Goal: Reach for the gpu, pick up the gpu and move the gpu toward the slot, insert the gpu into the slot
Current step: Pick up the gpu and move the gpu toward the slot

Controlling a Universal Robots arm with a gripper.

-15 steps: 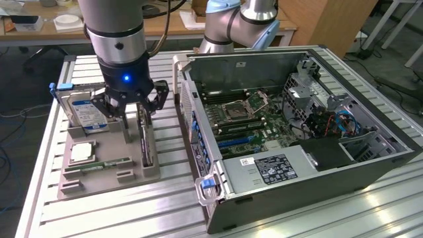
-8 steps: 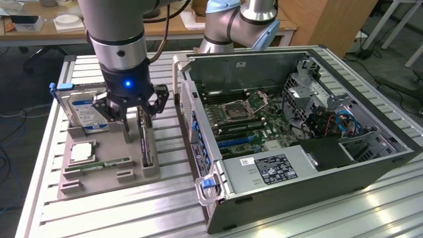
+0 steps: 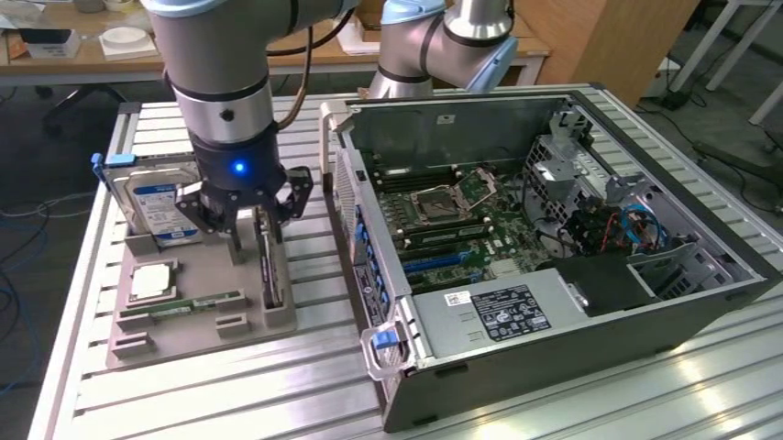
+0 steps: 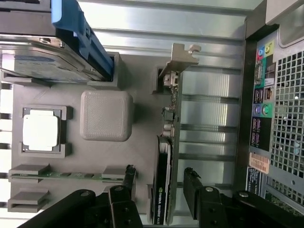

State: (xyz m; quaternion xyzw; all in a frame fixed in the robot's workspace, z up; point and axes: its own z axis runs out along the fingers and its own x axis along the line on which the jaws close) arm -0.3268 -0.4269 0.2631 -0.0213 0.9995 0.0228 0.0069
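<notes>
Fingers (image 4: 191, 190) of the black gripper (image 3: 259, 220) hang spread either side of the thin dark gpu (image 3: 270, 275); it stands on edge in a grey moulded holder (image 3: 183, 330) so jaws can straddle it, the open computer case (image 3: 612, 339) at three o'clock in the exterior view.

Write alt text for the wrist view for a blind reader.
An open gripper straddles a graphics card standing on edge in a grey holder, one finger on each side. The holder carries a hard drive, a processor chip and a memory stick; a computer case sits beside it.
</notes>
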